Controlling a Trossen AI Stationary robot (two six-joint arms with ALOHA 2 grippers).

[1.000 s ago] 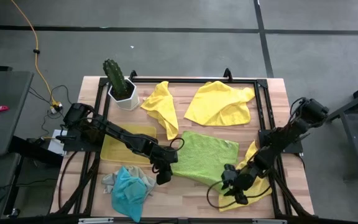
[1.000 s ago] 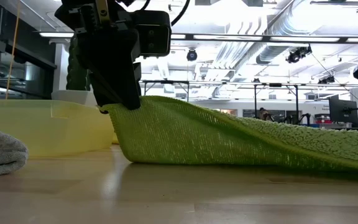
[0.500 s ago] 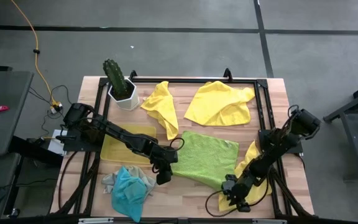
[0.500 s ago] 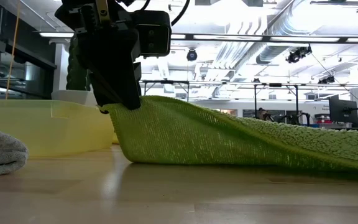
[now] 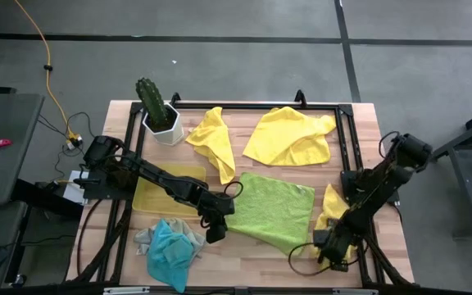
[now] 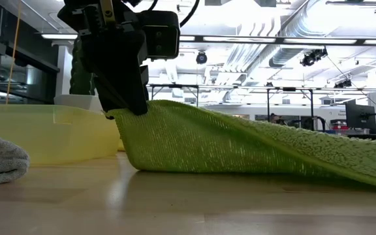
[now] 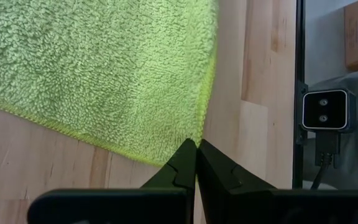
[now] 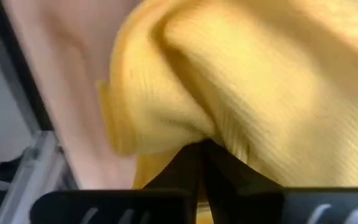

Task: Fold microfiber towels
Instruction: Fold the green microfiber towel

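Towels: high view shows green towel mid-table, left gripper pinched on its near-left corner; right gripper sits over yellow towel at right edge, mostly hidden by arm. Two more yellow towels behind, blue towel on grey towel near left, tray, cactus. Low view: left gripper lifts green corner off table; right side of towel cut off; right gripper unseen. Left wrist: fingers closed on corner tip. Right wrist: blurred, fingers closed on yellow fold.
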